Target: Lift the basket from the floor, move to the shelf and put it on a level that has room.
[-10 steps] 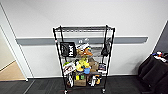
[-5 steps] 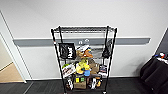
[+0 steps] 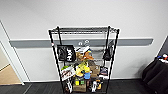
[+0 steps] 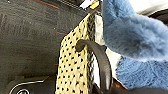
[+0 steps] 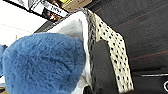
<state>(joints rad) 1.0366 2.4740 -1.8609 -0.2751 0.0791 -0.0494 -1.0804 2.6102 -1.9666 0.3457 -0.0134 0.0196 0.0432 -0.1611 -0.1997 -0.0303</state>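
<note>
The basket [image 4: 73, 67], cream woven with a dark braided rim and pale lining, hangs above the dark grey carpet floor [image 4: 30, 37]. A fluffy blue thing [image 4: 130, 32] lies in it. My left gripper [image 4: 105, 90] is shut at the foot of its dark curved end handle [image 4: 100, 60]. At the other end of the basket [image 5: 113, 57], my right gripper [image 5: 100, 75] is shut over the rim. Straight ahead in the head view stands the shelf [image 3: 53, 55], a black wire rack against the white wall. Its top level [image 3: 83, 30] is a bare wire grid.
The shelf's lower tiers are crowded with bags, boxes and toys [image 3: 82, 70]. A doorway with tan wooden floor [image 3: 7, 75] opens at the left. A dark draped object [image 3: 156, 72] stands at the right. A grey rail [image 3: 30, 43] runs along the wall.
The shelf has grown larger in the head view and the dark object has slid toward the right edge: the camera has come closer to the shelf.
</note>
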